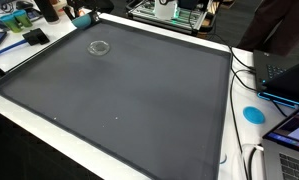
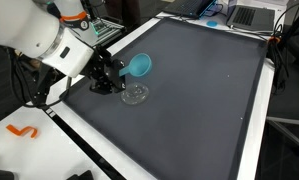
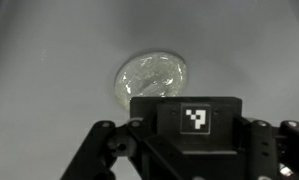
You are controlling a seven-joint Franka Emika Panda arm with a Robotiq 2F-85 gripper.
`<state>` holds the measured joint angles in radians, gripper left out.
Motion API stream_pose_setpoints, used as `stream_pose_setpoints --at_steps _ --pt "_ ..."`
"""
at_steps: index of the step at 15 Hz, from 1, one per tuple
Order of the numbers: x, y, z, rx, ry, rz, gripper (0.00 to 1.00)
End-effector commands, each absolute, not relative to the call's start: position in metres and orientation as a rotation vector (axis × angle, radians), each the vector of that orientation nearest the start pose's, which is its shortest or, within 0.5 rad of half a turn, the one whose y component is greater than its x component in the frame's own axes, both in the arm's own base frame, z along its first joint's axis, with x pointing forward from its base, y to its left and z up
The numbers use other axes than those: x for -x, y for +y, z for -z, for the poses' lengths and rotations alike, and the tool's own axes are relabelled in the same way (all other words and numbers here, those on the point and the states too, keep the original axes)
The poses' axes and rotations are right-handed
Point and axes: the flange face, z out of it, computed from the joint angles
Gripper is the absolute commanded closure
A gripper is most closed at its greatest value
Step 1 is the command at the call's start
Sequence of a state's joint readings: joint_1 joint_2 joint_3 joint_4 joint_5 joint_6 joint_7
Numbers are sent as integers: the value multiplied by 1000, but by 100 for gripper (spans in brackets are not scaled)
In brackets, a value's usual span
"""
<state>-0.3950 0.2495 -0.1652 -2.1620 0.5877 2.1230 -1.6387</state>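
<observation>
My gripper [image 2: 119, 76] hangs low over one corner of a dark mat [image 2: 199, 90] and is shut on a teal cup [image 2: 139, 66], which lies tilted on its side in the air. Just below the cup a small clear glass dish [image 2: 135, 95] rests on the mat. In an exterior view the teal cup [image 1: 82, 18] sits beside the gripper [image 1: 67, 14] at the mat's far corner, with the glass dish [image 1: 99, 47] a little nearer. The wrist view shows the glass dish [image 3: 152, 78] beyond the black gripper body [image 3: 194, 135]; fingertips and cup are hidden there.
The mat lies on a white table [image 1: 234, 120]. A laptop [image 1: 289, 75], cables [image 1: 244, 70] and a blue disc [image 1: 253, 114] sit along one side. Clutter [image 1: 19, 30] crowds the back corner. An orange hook [image 2: 24, 131] lies on the white edge near the arm's base.
</observation>
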Motion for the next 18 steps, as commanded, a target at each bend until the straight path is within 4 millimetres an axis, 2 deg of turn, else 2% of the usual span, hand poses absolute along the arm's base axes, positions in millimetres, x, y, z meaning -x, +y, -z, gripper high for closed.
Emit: stream_pose_setpoints --at_steps 1,18 --pt "-460 -248 -270 2578 -902 365 72" --pt "-457 -177 -279 2894 -728 348 72"
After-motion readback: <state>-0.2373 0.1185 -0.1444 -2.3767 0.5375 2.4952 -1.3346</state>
